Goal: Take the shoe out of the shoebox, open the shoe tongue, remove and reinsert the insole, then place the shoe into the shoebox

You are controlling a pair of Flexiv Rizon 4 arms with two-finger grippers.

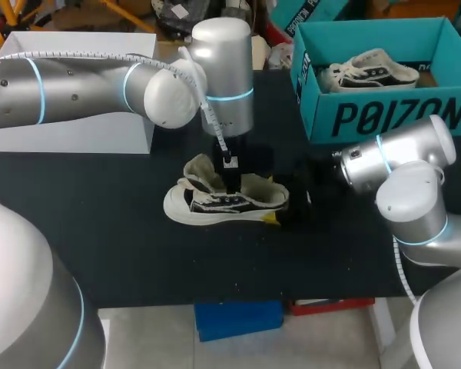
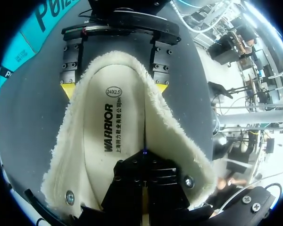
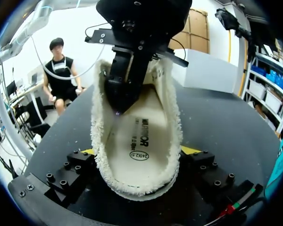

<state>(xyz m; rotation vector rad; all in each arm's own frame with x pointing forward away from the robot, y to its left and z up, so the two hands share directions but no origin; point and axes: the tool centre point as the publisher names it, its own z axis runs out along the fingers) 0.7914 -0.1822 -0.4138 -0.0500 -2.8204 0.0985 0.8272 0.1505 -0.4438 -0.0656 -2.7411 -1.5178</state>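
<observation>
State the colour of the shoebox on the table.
Teal; the shoebox shows best in the head view.

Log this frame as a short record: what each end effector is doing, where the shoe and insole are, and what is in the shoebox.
shoe: upright on the table, fleece collar spread open
insole: inside the shoe, printed side up
right end effector: shut on the shoe's heel
left end effector: down in the opening, shut, its tips at the insole's edge
shoebox: holds a second shoe
</observation>
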